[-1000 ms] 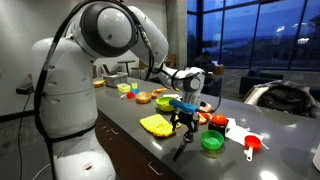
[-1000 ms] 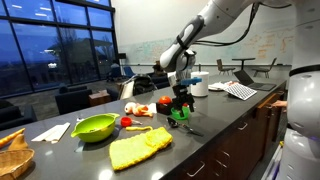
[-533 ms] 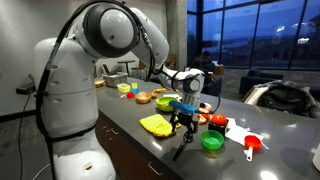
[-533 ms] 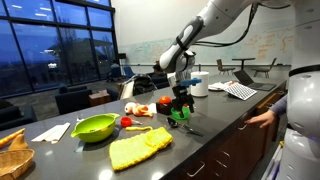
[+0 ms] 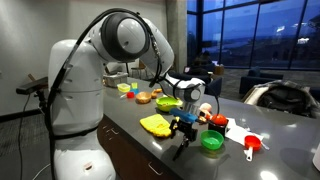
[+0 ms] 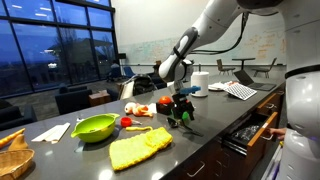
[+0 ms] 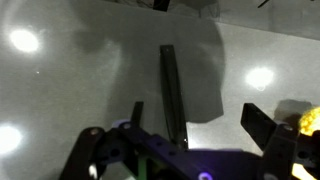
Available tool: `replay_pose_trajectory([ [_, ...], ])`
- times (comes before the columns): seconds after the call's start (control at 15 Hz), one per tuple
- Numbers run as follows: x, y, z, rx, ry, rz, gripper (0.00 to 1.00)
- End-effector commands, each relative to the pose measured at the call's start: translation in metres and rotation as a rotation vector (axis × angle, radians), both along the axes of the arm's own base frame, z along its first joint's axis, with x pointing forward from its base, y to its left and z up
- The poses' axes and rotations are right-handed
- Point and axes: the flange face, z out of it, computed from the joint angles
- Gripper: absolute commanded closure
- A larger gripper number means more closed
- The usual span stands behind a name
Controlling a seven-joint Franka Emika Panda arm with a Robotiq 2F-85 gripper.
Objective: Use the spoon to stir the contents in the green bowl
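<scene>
Wrist view shows the spoon [image 7: 172, 95] lying flat on the grey tabletop [image 7: 70, 80]. Its long axis runs nearly straight up and down the picture, leaning only slightly. The upper end is a blunt, square-cut tip. The lower end passes out of sight behind the pincer's [image 7: 195, 112] body, so the head cannot be made out here. The pincer is spread wide. One finger [image 7: 137, 112] stands just beside the handle on one side, and the other finger [image 7: 262, 125] stands farther off on the opposite side. The handle lies between them, and neither finger visibly touches it. A bit of the yellow cloth [image 7: 305, 120] shows at the picture's edge.

In an exterior view the pincer [image 5: 185, 124] hangs low over the tabletop, pointing down. The spoon [image 5: 181, 148] shows as a thin dark line running from beneath the pincer toward the tabletop's near edge. The green bowl [image 5: 212, 142] sits close beside the pincer, apart from the spoon. The cloth [image 5: 156, 125] lies on the pincer's other side, and a red cup [image 5: 252, 146] sits beyond the bowl. In an exterior view from the opposite side, the pincer [image 6: 183, 112] is low near the tabletop's edge, and a lime bowl [image 6: 94, 127] stands well apart from it.
</scene>
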Motion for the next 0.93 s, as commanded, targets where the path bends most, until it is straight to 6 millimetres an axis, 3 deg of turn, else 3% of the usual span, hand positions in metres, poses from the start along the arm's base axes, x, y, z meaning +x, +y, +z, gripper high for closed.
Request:
replay_pose_trajectory([
  [0.0,0.002,-0.005,-0.015,0.044,0.007,0.001,0.00],
  [0.47,0.000,-0.013,-0.041,0.100,0.046,-0.009,0.00],
  [0.87,0.000,-0.015,-0.048,0.116,0.057,0.006,0.00],
])
